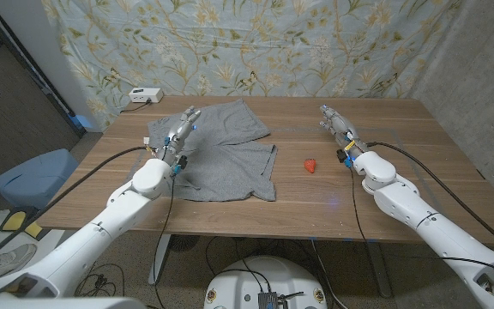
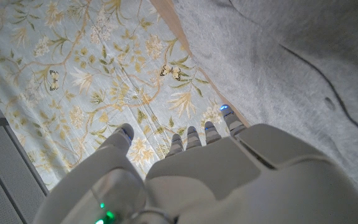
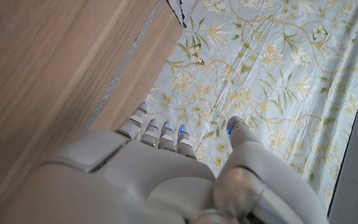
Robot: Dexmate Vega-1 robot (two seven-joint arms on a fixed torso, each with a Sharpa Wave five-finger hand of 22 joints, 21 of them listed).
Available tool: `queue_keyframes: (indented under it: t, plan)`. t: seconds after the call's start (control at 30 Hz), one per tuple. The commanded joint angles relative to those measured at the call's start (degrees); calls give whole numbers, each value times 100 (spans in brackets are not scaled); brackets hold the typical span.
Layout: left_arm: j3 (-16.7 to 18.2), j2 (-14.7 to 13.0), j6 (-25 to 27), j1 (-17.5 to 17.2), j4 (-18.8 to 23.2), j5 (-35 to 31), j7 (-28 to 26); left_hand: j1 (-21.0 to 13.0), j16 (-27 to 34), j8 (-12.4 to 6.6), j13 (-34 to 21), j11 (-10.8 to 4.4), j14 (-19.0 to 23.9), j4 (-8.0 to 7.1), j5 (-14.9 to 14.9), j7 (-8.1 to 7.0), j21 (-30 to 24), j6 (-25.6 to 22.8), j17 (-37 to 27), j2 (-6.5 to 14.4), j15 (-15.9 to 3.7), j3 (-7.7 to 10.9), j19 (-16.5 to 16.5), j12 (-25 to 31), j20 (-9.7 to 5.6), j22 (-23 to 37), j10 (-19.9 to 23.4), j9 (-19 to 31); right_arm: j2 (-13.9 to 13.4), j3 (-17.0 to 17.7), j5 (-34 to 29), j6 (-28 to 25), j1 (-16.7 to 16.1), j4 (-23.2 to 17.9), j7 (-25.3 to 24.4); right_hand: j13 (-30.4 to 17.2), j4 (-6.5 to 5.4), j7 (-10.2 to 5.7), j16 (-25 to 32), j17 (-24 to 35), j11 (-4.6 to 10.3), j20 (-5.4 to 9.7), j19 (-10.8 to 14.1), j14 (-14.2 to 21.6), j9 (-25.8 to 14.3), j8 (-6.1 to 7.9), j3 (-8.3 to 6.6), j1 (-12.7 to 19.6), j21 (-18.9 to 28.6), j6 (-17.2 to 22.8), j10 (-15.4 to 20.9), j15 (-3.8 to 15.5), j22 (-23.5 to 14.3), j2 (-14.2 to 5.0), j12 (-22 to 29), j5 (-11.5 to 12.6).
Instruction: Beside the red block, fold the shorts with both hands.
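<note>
A: Head view, item one: grey soft cotton shorts (image 1: 217, 154), spread on the wooden counter (image 1: 401, 163), left of centre, one leg reaching toward the far edge. Small red block (image 1: 310, 165) just right of them, apart.
B: Hands?
A: Left hand (image 1: 178, 137) over the shorts' left side, fingers apart, holding nothing. Right hand (image 1: 336, 127) over bare wood beyond the block, open, empty.
B: Left wrist view?
A: Left hand (image 2: 216, 168) with fingers extended, grey fabric (image 2: 291, 68) close alongside; not touching it.
B: Right wrist view?
A: Right hand (image 3: 160, 174) spread, counter (image 3: 48, 62) beside it.
B: Advice?
A: Likely bring the right hand to the shorts' right edge; pinch matching edges, lift evenly, keep off the block
</note>
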State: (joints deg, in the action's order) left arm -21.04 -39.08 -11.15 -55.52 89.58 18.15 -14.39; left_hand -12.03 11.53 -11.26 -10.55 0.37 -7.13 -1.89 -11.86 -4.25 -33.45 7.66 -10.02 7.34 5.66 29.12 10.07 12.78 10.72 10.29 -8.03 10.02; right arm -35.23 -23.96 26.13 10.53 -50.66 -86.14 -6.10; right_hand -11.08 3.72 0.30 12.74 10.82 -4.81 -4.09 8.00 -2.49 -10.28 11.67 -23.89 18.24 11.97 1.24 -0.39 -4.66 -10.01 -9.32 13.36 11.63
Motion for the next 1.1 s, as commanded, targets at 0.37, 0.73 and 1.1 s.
queue_keyframes:
  t: [0.37,0.73,1.1]
  plan:
    - [606,-1094,1145,-1113,1433,-1170,-953,-139,69,-56,-19,8,308,71,50,36,28,-300,-26,92,32,121,-61,82,117,41,279,13,-584,-748,-1472,-1540,287,-1449,-118,-11,40,-42,121,58,31,-48,182,320,-26,23,-156,213,86,167,172,23,-29,-146,40,-74]
    - [932,-1369,1263,-1604,1693,-1315,-1000,-168,70,-42,-21,13,389,77,66,46,33,-361,-32,109,59,151,-112,87,124,45,355,13,-738,-1059,-2010,-2158,360,-2005,16,-12,28,-70,142,82,54,-30,244,387,-28,36,-215,276,98,274,221,51,-31,-166,37,-91]
    - [1357,-1518,1293,-2211,1883,-1298,-1012,-185,54,-28,-24,37,421,70,80,84,48,-418,-40,123,79,177,-137,85,131,49,414,15,-876,-1382,-2509,-2700,306,-2588,192,-13,15,-7,145,99,93,-12,270,404,-30,4,-258,321,98,251,250,97,-31,-172,32,-102]
